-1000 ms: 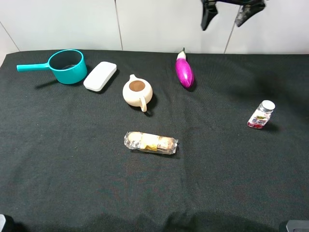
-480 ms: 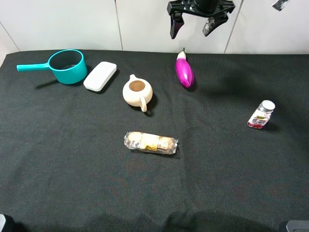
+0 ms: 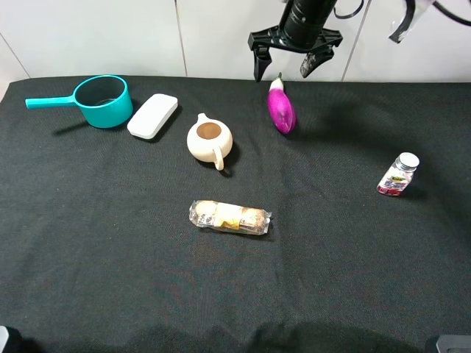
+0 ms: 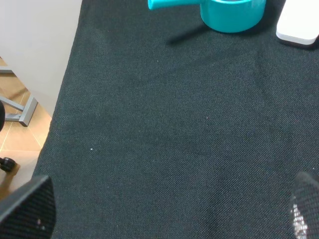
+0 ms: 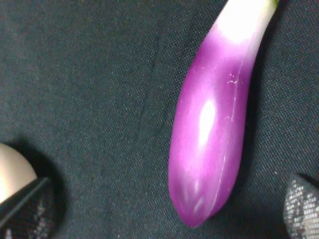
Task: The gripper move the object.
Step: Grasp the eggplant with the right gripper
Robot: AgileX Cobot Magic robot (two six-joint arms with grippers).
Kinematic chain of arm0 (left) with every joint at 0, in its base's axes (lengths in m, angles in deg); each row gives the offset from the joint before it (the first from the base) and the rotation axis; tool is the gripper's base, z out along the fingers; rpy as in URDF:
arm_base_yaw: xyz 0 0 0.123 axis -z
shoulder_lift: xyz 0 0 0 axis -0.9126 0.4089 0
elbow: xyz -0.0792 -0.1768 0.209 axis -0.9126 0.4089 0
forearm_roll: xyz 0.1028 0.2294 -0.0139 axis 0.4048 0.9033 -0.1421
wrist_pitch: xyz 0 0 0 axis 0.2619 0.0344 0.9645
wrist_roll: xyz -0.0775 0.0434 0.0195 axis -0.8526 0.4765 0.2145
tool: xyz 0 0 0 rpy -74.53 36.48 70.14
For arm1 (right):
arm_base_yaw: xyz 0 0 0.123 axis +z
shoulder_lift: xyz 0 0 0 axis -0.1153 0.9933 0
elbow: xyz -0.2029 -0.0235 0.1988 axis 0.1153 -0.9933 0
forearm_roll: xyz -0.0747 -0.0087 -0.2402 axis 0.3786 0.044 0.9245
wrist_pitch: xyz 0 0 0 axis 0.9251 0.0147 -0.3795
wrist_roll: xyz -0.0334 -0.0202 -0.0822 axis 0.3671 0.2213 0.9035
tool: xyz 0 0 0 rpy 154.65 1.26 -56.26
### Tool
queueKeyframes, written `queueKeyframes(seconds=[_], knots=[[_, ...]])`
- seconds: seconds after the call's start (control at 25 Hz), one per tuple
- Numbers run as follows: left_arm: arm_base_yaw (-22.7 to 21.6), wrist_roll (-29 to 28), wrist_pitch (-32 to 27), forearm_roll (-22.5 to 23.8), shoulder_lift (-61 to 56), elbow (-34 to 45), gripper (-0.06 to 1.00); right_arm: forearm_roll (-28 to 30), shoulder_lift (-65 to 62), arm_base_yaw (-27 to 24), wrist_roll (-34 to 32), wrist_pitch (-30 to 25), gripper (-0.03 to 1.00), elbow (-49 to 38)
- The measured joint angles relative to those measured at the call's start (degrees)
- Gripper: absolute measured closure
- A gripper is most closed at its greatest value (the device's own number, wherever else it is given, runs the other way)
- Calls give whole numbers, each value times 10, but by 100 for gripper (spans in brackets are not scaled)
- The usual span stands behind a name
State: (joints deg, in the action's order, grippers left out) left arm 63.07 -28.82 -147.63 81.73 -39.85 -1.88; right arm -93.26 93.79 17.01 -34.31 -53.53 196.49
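The magenta eggplant (image 3: 280, 108) with white neck and green stem lies on the black table near the back edge. My right gripper (image 3: 282, 70) hangs open just above its stem end, fingers spread to either side. In the right wrist view the eggplant (image 5: 214, 124) fills the frame, with the fingertips (image 5: 301, 209) far apart at the edges. My left gripper (image 4: 169, 214) is open and empty over bare cloth near the table's left edge; it is out of the exterior high view.
A teal saucepan (image 3: 101, 100), a white flat box (image 3: 153, 115) and a cream teapot (image 3: 210, 139) stand left of the eggplant. A clear-wrapped snack roll (image 3: 229, 217) lies mid-table. A small jar (image 3: 398, 174) stands at the right. The table's left edge (image 4: 65, 89) shows.
My right gripper has moved left and down, from high right of the eggplant to just over its stem end. The eggplant has not moved.
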Motion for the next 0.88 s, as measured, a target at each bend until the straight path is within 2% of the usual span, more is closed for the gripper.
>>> queueKeyframes(seconds=[0.88], knots=[[0,0,0,0,0,0,-5,15,71,-20,-4,16,27,6]])
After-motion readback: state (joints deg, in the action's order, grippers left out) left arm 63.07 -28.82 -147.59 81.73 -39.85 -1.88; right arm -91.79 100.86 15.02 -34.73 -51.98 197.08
